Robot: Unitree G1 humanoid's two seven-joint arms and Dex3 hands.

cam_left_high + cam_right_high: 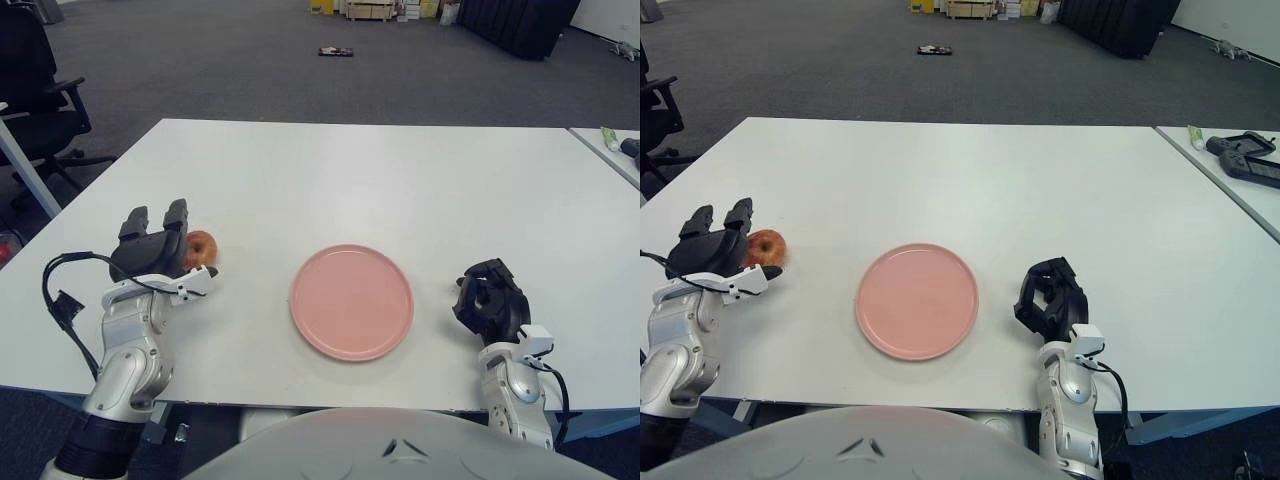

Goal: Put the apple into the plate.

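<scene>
A: Start nearest. What are the hands doing around the plate?

B: The right robot hand, right of the plate, has its fingers curled on nothing, idle. The left robot hand, left of the plate, is spread wide beside the apple, likely lining up a grasp.

A: So where is the apple?

B: On the tabletop, left of the plate, not yet gripped.

A: And the plate?

B: Bare, ready to receive it.

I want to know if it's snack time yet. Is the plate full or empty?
Empty. The round pink plate shows only bare pink surface; the red apple sits on the white table beside the left hand.
</scene>
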